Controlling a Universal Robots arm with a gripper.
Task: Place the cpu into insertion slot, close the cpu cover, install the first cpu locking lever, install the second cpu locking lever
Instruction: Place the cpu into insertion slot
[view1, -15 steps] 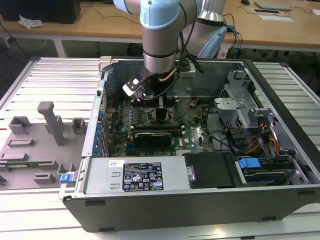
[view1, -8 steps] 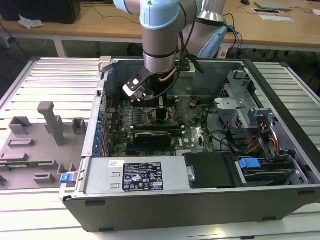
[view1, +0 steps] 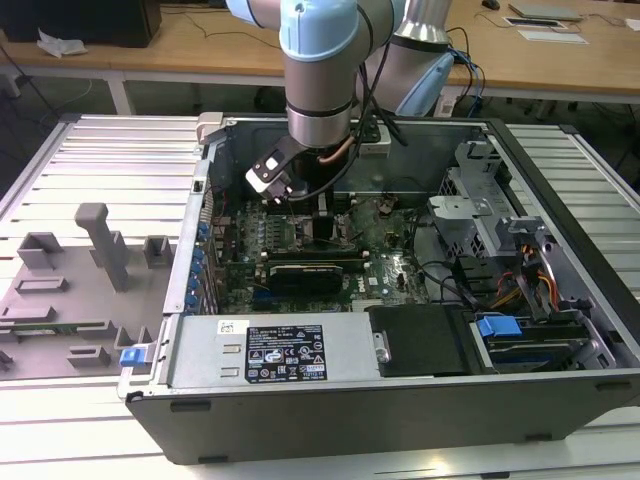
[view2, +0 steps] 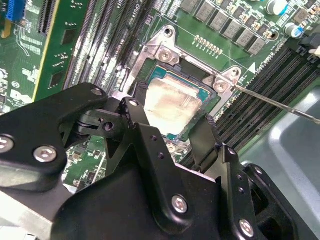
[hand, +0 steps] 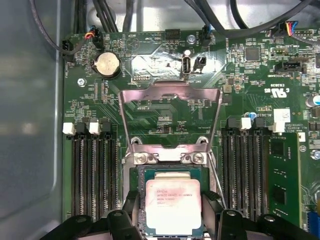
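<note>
At the exterior view's left a grey fixture tray (view1: 60, 300) lies on the ribbed table (view1: 120, 150), beside the open computer case (view1: 400, 420). In the middle the arm (view1: 320, 90) reaches down into the case, and its wrist and cables hide the socket there. At the exterior view's right sit a drive cage (view1: 480, 210) and loose wires (view1: 530, 275).

In the first wrist view the near edge of the cpu (hand: 172, 205) shows between the black fingers of the gripper. The cpu is a flat square chip with a pale silvery-beige top; its faint print is too blurred to make out. It lies level inside the insertion slot (hand: 170, 169), whose dark rim shows around it. The jaws are spread wide and not closed on the chip: one of the fingers (view2: 145, 135) is beside each of two opposite edges.

The cpu cover (hand: 170, 92) stands raised at the far side of the slot, apart from the chip. A thin locking lever (view2: 280, 102) lies beside the slot. Memory slots (hand: 92, 175) run close along both flanks, so the room for the fingers is narrow there.
</note>
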